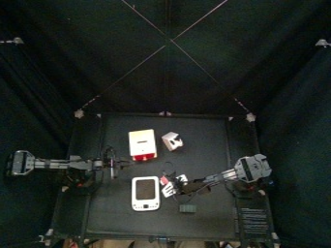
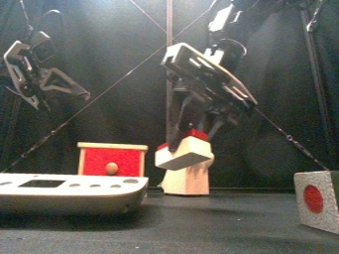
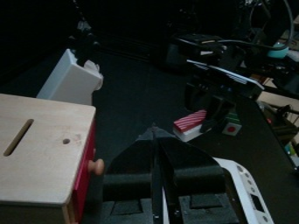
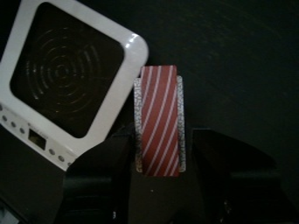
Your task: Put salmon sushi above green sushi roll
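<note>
- Looking straight down, the right gripper (image 1: pixel 183 179) hangs just beside the white tray (image 1: pixel 145 193), with the green roll (image 1: pixel 189 208) near that tray's other corner. The left gripper (image 1: pixel 106 161) rests just beside the red box (image 1: pixel 142 144).
- Front view: the salmon (image 2: pixel 185 154) is pinched, lifted and tilted, above a cream block (image 2: pixel 184 180).
- Left wrist view: its jaws are pressed together, idle.
- Right wrist view: the salmon's (image 4: pixel 160 119) striped top faces the camera, its long axis along the jaws. Carrying it low and level toward the roll before letting go seems wise.

Dim, overhead glow — soft focus, shadowy
</note>
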Motion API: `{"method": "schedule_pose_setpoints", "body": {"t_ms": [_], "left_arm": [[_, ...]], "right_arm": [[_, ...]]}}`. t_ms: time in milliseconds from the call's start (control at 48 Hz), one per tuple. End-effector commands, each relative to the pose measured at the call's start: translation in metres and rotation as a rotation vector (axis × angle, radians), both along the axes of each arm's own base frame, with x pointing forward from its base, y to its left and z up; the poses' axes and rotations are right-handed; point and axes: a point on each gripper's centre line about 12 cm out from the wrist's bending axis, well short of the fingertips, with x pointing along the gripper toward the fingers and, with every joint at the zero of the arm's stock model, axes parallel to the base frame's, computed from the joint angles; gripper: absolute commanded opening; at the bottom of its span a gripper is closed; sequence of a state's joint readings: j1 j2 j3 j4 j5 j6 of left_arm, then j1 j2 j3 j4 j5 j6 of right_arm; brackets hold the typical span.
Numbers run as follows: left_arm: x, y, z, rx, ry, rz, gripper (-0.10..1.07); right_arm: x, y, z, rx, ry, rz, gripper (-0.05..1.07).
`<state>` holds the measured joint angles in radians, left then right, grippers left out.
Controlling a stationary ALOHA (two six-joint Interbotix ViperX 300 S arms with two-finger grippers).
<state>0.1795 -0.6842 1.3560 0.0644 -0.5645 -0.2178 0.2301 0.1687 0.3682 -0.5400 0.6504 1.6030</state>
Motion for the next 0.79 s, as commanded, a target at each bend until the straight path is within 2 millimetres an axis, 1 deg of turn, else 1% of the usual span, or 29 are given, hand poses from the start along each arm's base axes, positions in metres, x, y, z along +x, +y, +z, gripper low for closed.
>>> {"method": "schedule_pose_setpoints", "body": {"t_ms": [0, 312, 604, 771], "left_arm": [[0.002, 0.0, 0.004, 0.005, -0.015, -0.001, 0.4], [0.001, -0.005, 0.001, -0.033, -0.013, -0.01, 0.4], [0.001, -0.009, 0.0, -0.054, -0.013, -0.022, 0.4], [-0.001, -0.007, -0.003, -0.077, -0.007, -0.003, 0.4]], "right_arm": [[-0.008, 0.003, 0.023, 0.015, -0.066, -0.047, 0.69], [-0.055, 0.017, 0.013, 0.002, -0.043, -0.232, 0.69], [-0.107, 0.017, -0.002, -0.013, -0.004, -0.444, 0.69], [-0.123, 0.022, -0.008, 0.017, -0.024, -0.507, 0.69]]}}
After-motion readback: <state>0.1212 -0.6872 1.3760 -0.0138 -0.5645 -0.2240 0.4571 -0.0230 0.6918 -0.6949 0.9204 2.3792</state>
